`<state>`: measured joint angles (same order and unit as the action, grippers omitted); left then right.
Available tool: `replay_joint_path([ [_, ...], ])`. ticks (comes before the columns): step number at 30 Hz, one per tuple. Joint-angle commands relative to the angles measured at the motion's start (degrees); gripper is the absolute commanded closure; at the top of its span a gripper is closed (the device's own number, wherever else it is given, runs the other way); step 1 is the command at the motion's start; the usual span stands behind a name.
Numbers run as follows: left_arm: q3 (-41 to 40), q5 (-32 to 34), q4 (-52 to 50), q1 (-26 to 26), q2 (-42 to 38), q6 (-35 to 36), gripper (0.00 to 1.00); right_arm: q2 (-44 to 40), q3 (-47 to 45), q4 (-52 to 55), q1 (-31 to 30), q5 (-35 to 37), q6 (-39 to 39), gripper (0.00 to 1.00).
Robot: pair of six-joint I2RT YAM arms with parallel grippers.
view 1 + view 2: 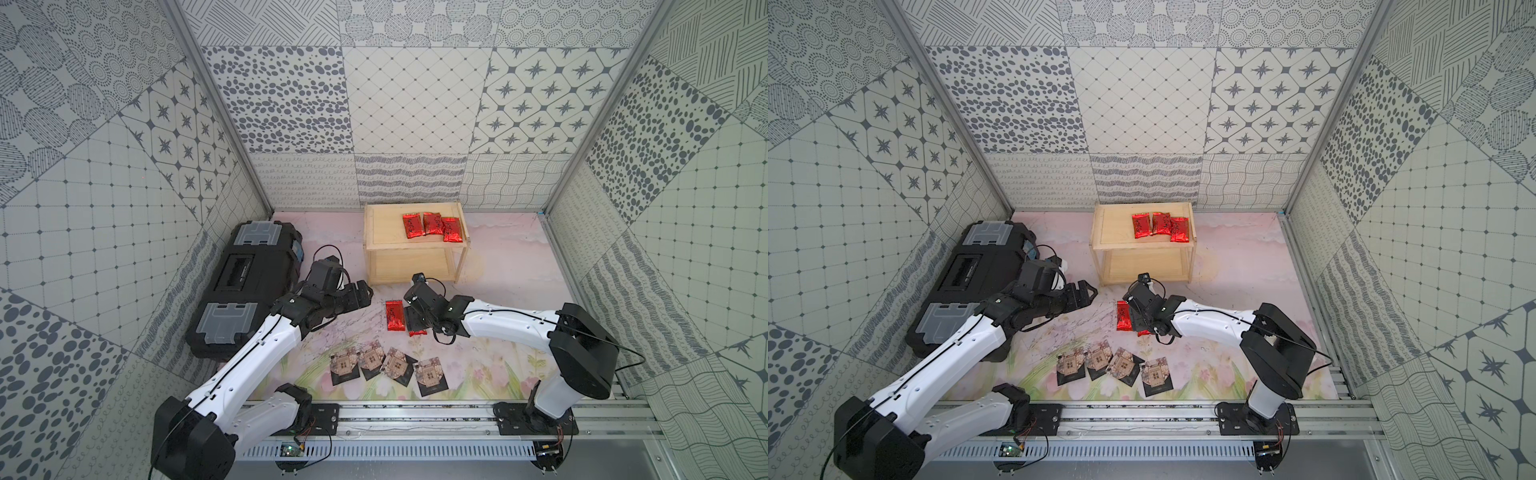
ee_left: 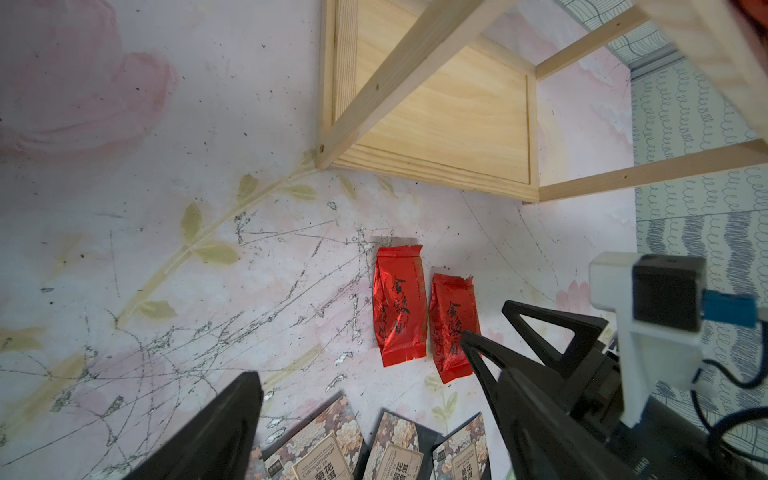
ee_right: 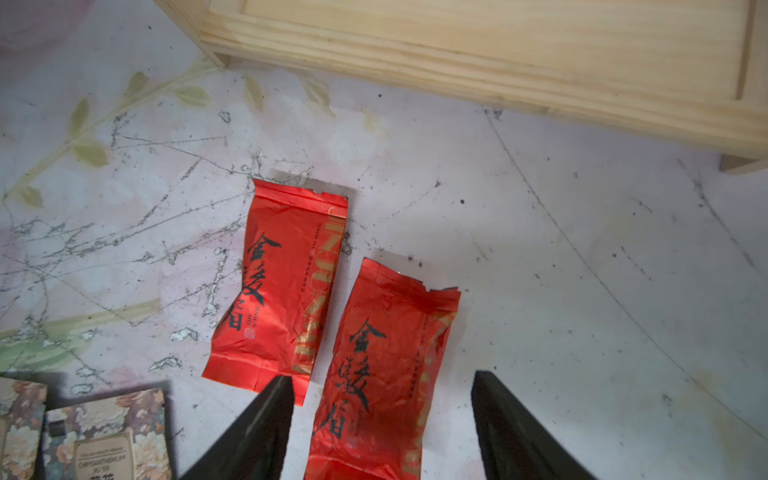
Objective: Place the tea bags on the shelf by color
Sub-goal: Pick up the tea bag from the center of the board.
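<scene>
Right fingers spread astride red bag before shelf; left fingers spread, empty, near shelf.

A scuffed pink floral tabletop carries a pale wooden two-tier shelf by the back wall, with three red foil sachets side by side on its top tier. Two more red sachets lie on the tabletop in front of it, four black floral sachets sit in a row nearer the front, and a black toolbox lies at the left
</scene>
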<state>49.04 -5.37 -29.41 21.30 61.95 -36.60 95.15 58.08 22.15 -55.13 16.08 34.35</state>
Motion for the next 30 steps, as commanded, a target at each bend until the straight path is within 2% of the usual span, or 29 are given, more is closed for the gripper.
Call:
replay_joint_path([
  [1,0.80,0.67,-1.28,0.14,0.60,-0.35,0.07,1.36,1.04,-2.03,0.27,-1.06,1.42,0.27],
  [30,1.03,0.60,-1.18,0.12,1.48,0.13,0.06,8.14,1.91,-1.95,1.77,-0.75,1.36,0.33],
])
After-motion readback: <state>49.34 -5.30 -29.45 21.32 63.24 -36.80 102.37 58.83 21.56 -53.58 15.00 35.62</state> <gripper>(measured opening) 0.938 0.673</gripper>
